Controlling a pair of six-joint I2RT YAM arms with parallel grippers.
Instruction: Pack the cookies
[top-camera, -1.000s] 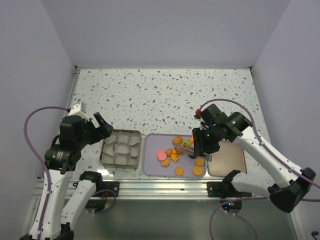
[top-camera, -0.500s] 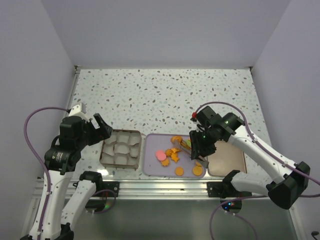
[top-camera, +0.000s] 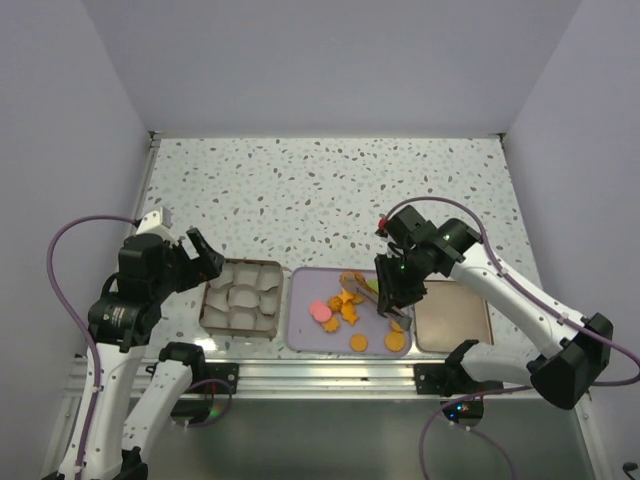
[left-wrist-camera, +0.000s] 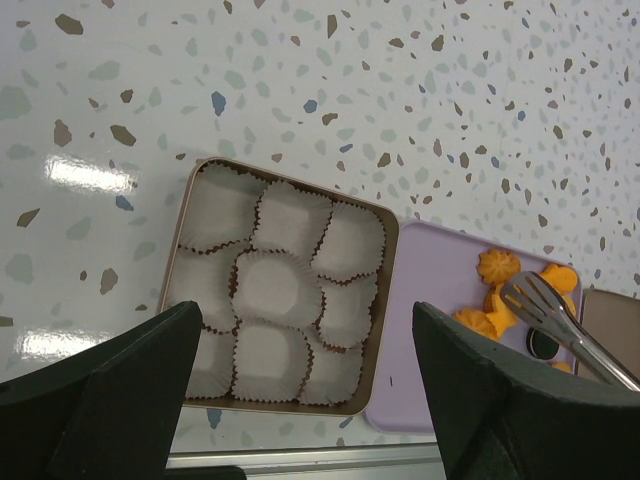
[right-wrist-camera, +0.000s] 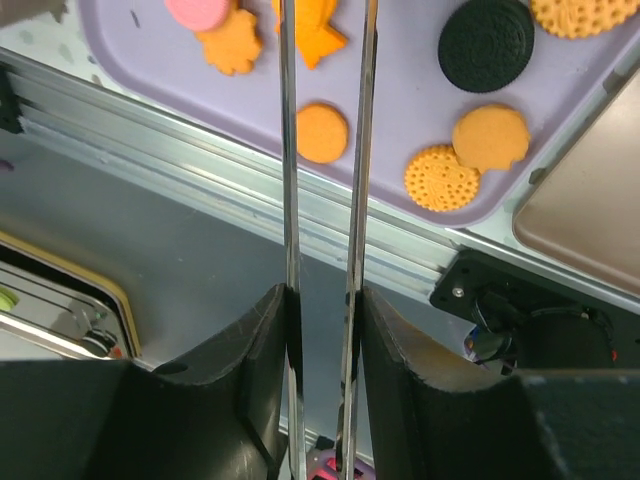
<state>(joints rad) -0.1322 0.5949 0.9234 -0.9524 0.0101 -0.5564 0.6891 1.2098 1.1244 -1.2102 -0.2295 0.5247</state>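
Note:
The cookies (top-camera: 345, 310) lie loose on a purple tray (top-camera: 300, 330): orange discs and stars, a pink one (right-wrist-camera: 200, 12) and a black one (right-wrist-camera: 485, 30). My right gripper (top-camera: 395, 290) is shut on metal tongs (right-wrist-camera: 290, 150), whose two arms stand apart over the cookies. The tong tips (left-wrist-camera: 535, 300) sit among the orange cookies (left-wrist-camera: 497, 265) near the tray's back; I cannot tell if they hold one. My left gripper (left-wrist-camera: 300, 400) is open and empty, hovering above a box of white paper cups (left-wrist-camera: 283, 290).
The box of cups (top-camera: 240, 297) stands left of the purple tray, with a narrow gap between them. A brown tray (top-camera: 452, 315) lies to the tray's right. The aluminium rail (right-wrist-camera: 200, 170) runs along the table's near edge.
My right arm has shifted only slightly with the tongs, keeping the tips over the cookie pile. The left arm has hardly moved.

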